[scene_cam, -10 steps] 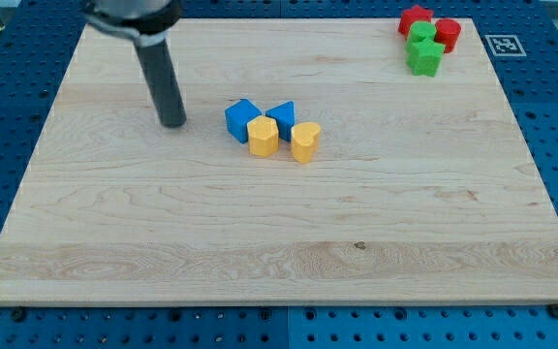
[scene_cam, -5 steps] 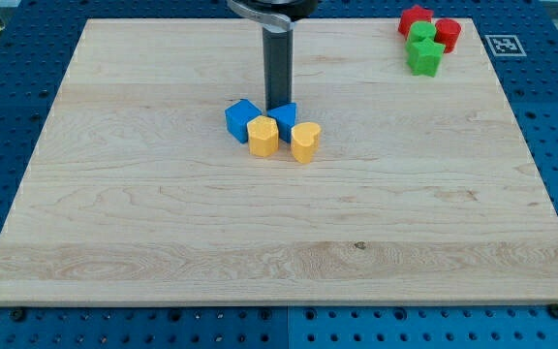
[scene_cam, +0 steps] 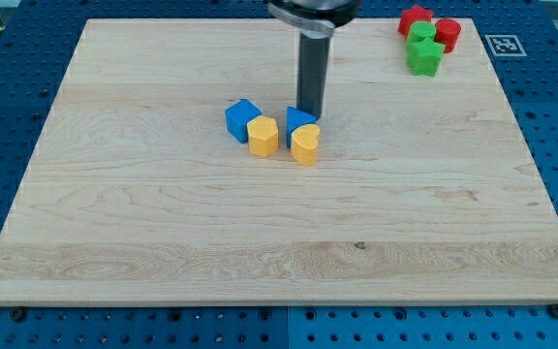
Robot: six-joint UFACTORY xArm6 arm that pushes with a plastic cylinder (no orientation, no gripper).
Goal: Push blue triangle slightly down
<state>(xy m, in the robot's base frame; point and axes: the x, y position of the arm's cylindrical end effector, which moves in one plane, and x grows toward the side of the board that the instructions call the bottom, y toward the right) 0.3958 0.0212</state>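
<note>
Blue triangle (scene_cam: pixel 298 120) now shifted right against yellow heart (scene_cam: pixel 305 144), my tip (scene_cam: pixel 309 113) touching its top-right edge; rod end effector fitted.

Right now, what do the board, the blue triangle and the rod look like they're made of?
Board: pale wood, matte, visible grain lines and a small knot.
Blue triangle: looks like plastic or painted wood; even colour, no grain showing.
Rod: dark and smooth, possibly plastic or metal; my tip sits just behind the triangle.

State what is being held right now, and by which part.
Nothing is held. My tip only stands against the top edge of the blue triangle.
</note>
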